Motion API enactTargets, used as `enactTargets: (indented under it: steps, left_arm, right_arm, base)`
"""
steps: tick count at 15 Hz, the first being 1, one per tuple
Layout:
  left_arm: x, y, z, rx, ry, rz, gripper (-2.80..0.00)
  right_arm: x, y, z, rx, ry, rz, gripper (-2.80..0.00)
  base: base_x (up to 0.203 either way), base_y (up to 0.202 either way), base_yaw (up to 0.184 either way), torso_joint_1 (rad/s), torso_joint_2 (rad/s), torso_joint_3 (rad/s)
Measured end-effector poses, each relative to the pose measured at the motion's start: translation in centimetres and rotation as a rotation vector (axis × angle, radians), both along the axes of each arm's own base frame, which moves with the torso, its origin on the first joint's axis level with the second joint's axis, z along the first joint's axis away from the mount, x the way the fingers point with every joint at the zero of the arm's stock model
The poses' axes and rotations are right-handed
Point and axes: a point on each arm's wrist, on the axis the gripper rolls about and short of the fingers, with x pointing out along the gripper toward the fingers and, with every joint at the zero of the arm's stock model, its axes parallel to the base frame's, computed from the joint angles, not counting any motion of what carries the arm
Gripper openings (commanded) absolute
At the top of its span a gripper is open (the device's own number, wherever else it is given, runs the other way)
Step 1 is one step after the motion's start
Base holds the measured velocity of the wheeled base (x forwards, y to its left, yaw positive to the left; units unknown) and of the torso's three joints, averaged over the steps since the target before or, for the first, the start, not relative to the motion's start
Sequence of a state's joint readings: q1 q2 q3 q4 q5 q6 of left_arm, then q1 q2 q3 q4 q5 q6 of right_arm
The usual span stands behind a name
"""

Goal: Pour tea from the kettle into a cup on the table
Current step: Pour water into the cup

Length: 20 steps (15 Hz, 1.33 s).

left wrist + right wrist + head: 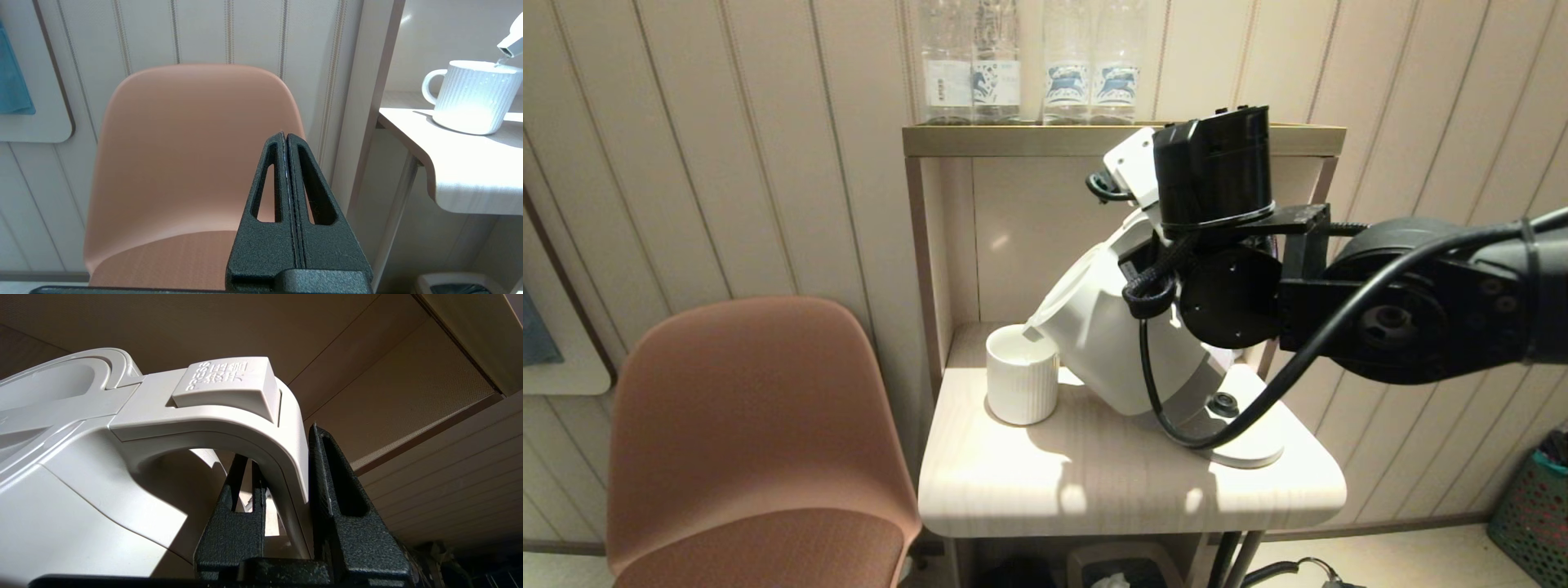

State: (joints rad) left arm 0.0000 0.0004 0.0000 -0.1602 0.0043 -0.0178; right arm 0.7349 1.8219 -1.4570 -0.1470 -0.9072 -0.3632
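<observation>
The white kettle [1094,327] is lifted off its round base [1250,449] and tipped to the left. Its spout [1035,329] hangs over the rim of the white ribbed cup [1022,376] on the pale wood table [1094,490]. My right gripper [282,445] is shut on the kettle's loop handle [245,428], one finger inside the loop and one outside. In the left wrist view the cup [470,98] shows a small handle, and a thin trickle falls from the spout [508,47]. My left gripper [286,134] is shut and empty, parked low before the chair.
A pinkish-brown chair [752,425] stands left of the table. Several clear plastic bottles [1029,65] stand on the brass-coloured shelf top [1013,139]. A green basket [1535,506] sits on the floor at the far right, and a bin [1111,572] under the table.
</observation>
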Motion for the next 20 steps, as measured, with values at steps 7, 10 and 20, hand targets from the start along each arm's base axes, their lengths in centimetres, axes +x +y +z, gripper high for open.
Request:
enactTargets:
  steps: [7, 10, 20]
  left_arm:
    - [0.0, 0.0, 0.01, 0.0, -0.001, 0.0, -2.8]
    - [0.0, 0.0, 0.0, 0.0, 0.0, 0.0, -2.8]
    - [0.0, 0.0, 0.0, 0.0, 0.0, 0.0, -2.8]
  right_arm:
    - [0.06, 0.04, 0.4, -0.006, 0.006, 0.002, -2.8]
    - [0.1, 0.08, 0.45, -0.009, 0.007, 0.003, -2.8]
    - [0.26, 0.24, 0.4, -0.015, 0.015, 0.006, -2.8]
  base:
    - [0.0, 0.0, 0.0, 0.0, 0.0, 0.0]
    - [0.0, 0.0, 0.0, 0.0, 0.0, 0.0]
    - [0.0, 0.0, 0.0, 0.0, 0.0, 0.0]
